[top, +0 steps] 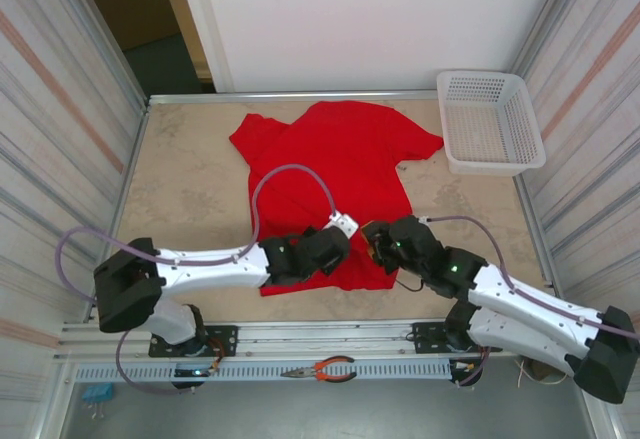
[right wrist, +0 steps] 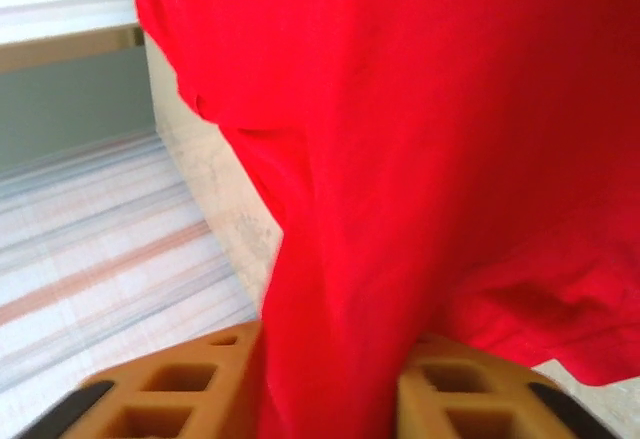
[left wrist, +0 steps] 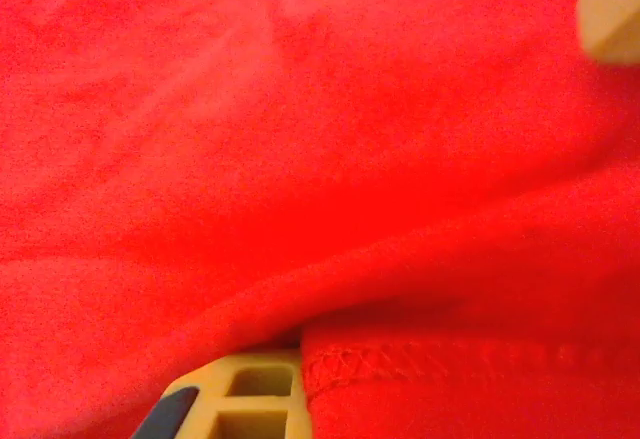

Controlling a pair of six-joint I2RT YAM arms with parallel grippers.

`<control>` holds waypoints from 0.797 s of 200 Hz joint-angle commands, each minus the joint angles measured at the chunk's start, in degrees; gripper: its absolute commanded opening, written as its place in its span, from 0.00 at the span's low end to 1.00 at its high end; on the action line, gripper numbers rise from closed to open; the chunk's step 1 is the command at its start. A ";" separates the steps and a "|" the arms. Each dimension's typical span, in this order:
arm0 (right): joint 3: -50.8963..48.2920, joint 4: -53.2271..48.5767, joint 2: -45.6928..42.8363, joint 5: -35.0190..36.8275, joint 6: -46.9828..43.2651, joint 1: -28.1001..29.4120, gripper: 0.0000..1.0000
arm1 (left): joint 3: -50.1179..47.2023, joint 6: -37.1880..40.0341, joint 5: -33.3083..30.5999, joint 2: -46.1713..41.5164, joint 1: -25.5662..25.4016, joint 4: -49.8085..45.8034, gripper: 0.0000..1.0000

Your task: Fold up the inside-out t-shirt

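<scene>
The inside-out t-shirt [top: 340, 159] lies spread on the table, bright red, with its sleeves toward the back wall and its hem toward the arms. My left gripper [top: 338, 231] holds the near hem above the table, shut on the cloth. In the left wrist view the stitched hem [left wrist: 420, 359] sits against one pale finger [left wrist: 245, 399] and red cloth [left wrist: 300, 159] hides the other. My right gripper [top: 375, 239] is just right of it at the same hem. Its tan fingers [right wrist: 180, 389] stand apart, and a band of t-shirt [right wrist: 400, 159] runs through the gripper [right wrist: 325, 399].
A white plastic basket [top: 490, 119] stands at the table's back right corner. Orange-handled pliers [top: 325, 369] lie on the rail in front of the arm bases. Striped panels wall in both sides of the beige table [top: 190, 189].
</scene>
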 commanded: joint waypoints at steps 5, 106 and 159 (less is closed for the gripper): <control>1.19 -4.65 -6.32 0.11 -10.15 0.98 0.33 | 11.58 0.80 10.65 -3.90 3.01 -13.01 0.00; -0.06 14.98 6.16 16.27 -30.77 17.69 0.00 | 22.25 1.57 16.53 -3.25 4.00 -25.56 0.00; -0.93 20.73 13.20 15.74 -35.68 8.61 0.00 | 21.82 -0.65 19.45 -6.46 4.02 -25.27 0.00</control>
